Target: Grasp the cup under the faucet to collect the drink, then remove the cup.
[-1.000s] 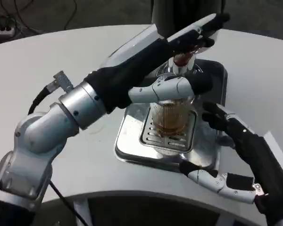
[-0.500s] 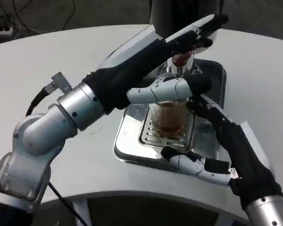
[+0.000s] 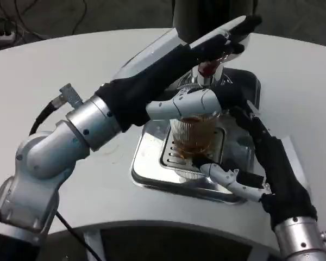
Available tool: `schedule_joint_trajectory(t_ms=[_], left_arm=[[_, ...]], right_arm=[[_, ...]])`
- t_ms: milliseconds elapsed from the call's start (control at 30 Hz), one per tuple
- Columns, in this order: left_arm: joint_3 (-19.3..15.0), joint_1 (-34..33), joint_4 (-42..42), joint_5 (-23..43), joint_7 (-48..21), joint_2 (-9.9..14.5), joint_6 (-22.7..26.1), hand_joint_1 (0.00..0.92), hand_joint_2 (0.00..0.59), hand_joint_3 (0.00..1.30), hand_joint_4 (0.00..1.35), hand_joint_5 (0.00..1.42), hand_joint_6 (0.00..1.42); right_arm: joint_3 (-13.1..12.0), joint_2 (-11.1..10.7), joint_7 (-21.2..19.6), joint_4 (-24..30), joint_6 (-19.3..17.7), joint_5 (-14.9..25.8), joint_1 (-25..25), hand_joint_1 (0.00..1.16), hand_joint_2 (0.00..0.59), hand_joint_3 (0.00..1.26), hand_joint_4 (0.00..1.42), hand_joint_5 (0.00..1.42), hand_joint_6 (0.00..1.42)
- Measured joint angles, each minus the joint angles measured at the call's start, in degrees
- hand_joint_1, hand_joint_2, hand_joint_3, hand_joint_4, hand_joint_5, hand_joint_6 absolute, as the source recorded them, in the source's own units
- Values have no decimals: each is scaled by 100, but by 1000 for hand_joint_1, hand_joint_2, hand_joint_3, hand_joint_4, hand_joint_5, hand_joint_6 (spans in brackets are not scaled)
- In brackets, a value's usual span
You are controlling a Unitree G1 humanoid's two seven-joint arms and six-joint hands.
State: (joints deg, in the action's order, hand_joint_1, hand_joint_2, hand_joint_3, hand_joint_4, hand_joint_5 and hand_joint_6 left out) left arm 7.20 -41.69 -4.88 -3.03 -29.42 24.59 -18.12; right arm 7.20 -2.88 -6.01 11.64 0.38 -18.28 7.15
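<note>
My right robot hand (image 3: 250, 163) is reaching in from the near right, its fingers (image 3: 228, 176) spread apart around the base of the cup (image 3: 194, 133), not plainly gripping. The ribbed clear cup, holding amber drink, is standing on the slotted steel drip tray (image 3: 152, 163) on the white tabletop (image 3: 54, 60). My left robot hand (image 3: 217, 46) is pressing the faucet (image 3: 206, 70) above.

Even, fairly bright light falls from above onto my white table (image 3: 54, 65), so shadows under my arms stay soft and faint. The steel drip tray (image 3: 152, 176) throws back pale glare along its rim. The frame is slightly soft and grainy throughout, and the far background stays dim.
</note>
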Motion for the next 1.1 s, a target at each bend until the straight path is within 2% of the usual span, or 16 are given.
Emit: schedule_joint_trajectory(t_ms=[300, 467, 633, 1100], left_arm=[[1, -10, -58, 1, 14, -8, -43, 0, 79, 69, 35, 150, 76], [1, -16, -93, 0, 17, -7, -81, 0, 80, 69, 35, 150, 75], [2, -39, -147, 0, 24, -9, -113, 0, 81, 69, 40, 150, 75], [3, -78, -293, -1, 29, -8, -155, 0, 85, 69, 45, 150, 74]], right_arm=[[26, 202, -331, -883, -319, -23, 524, 846, 177, 65, 86, 97, 196], [47, 241, -593, -1357, -504, -99, 863, 836, 155, 34, 53, 83, 196], [38, 274, -915, -1767, -547, -193, 1175, 831, 154, 22, 33, 52, 167], [55, 384, -1230, -2573, -600, -258, 1652, 821, 143, 0, 3, 15, 133]])
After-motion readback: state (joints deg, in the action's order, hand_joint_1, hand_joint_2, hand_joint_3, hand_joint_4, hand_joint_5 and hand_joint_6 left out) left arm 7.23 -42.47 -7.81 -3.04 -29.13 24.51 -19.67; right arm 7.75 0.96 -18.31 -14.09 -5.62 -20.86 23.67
